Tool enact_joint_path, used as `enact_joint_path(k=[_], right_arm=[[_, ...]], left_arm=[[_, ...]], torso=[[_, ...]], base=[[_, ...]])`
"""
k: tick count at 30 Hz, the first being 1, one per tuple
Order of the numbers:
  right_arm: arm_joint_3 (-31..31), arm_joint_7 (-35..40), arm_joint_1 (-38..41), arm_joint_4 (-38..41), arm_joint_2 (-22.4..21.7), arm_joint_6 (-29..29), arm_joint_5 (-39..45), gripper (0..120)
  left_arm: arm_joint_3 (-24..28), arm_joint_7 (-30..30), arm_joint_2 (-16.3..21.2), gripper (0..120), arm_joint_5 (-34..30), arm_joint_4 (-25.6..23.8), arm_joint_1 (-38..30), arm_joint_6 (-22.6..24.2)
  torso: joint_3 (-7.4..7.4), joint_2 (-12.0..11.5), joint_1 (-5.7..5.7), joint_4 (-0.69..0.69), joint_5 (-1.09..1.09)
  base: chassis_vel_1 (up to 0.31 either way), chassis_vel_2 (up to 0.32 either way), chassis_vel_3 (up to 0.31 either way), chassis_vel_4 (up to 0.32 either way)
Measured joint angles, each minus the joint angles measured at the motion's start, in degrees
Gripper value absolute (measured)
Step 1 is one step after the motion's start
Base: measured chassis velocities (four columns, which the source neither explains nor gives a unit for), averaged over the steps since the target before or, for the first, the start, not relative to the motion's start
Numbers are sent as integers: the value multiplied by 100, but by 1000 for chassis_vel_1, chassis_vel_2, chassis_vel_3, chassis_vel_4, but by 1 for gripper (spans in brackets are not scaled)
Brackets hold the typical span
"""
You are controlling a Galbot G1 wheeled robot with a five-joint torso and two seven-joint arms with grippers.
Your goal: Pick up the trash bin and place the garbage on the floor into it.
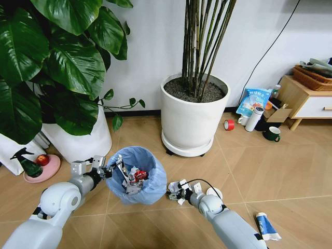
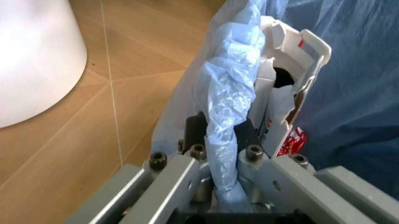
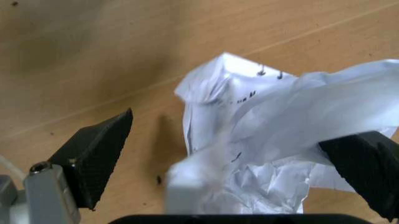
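head view, left to right: the left gripper (image 1: 107,170) is clamped on the left rim of the trash bin (image 1: 150,191), which sits near the robot on the floor, already holding litter. in the left wrist view only bunched blue bag (image 2: 225,116) seems pinched, so the liner could slip or tear if the bin is lifted. just right of the bin, the right gripper (image 1: 174,190) stands wide around a crumpled white paper (image 3: 274,154). its pads (image 3: 100,149) may catch only a loose edge. farther right lies a blue-white packet (image 1: 266,226).
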Motion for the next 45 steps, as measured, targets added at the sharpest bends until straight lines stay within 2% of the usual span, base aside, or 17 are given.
enact_joint_path(k=[2, 4, 5, 9, 10, 14, 15, 18, 19, 22, 23, 30, 36, 39, 45], right_arm=[[40, 3, 31, -102, 46, 43, -35, 100], [84, 14, 34, -115, 60, 80, -35, 92], [84, 14, 34, -115, 60, 80, -35, 92], [142, 34, 21, -121, 62, 121, -35, 75], [142, 34, 21, -121, 62, 121, -35, 75], [205, 43, -5, -175, 83, 175, -70, 57], [205, 43, -5, -175, 83, 175, -70, 57], [244, 55, -24, -182, 87, 221, -80, 43], [244, 55, -24, -182, 87, 221, -80, 43], [351, 99, -80, -174, 107, 280, -92, 26], [351, 99, -80, -174, 107, 280, -92, 26], [810, 192, -347, 200, 151, 399, -107, 1], [1292, 217, -587, 690, 187, 478, -141, 0], [1626, 223, -707, 1281, 145, 500, -79, 0], [1720, 304, -727, 2004, -9, 583, -25, 0]], left_arm=[[4, -2, -6, 0, 0, -33, 20, 0], [0, -4, 3, 0, 0, -70, 59, 0], [0, -4, 3, 0, 0, -70, 59, 0], [-45, -5, 29, 0, 1, -101, 123, 0], [-45, -5, 29, 0, 1, -101, 123, 0], [-65, -5, 46, 0, 3, -116, 141, 0], [-65, -5, 46, 0, 3, -116, 141, 0], [-63, -6, 43, 0, 6, -119, 135, 0], [-63, -6, 43, 0, 6, -119, 135, 0], [-52, -23, 34, 0, 6, -132, 129, 1], [-52, -23, 34, 0, 6, -132, 129, 1], [-34, -27, 34, 0, 5, -130, 105, 2], [-14, -15, 25, 0, 10, -113, 113, 2], [30, 1, -5, 0, 46, -81, 138, 2], [109, 11, -39, 0, 82, -30, 107, 1]], torso=[[0, 0, 0, 0, 0], [0, 0, 0, 0, 0], [0, 0, 0, 0, 0], [0, 0, 0, 0, 0], [0, 0, 0, 0, 0], [0, 0, 0, 0, 1], [0, 0, 0, 0, 1], [0, 0, 0, 0, 1], [0, 0, 0, 0, 1], [0, 0, 0, 0, 1], [0, 0, 0, 0, 1], [0, 0, 0, 1, 0], [0, 0, 0, 0, 0], [0, 0, 0, 0, 0], [0, 0, 0, 0, 1]], base=[[0, 0, 0, 0], [0, 0, 0, 0], [0, 0, 0, 0], [0, 0, 0, 0], [0, 0, 0, 0], [0, 0, 0, 0], [0, 0, 0, 0], [0, 0, 0, 0], [0, 0, 0, 0], [0, 0, 0, 0], [0, 0, 0, 0], [0, 0, 0, 0], [0, 0, 0, 0], [0, 0, 0, 0], [0, 0, 0, 0]])
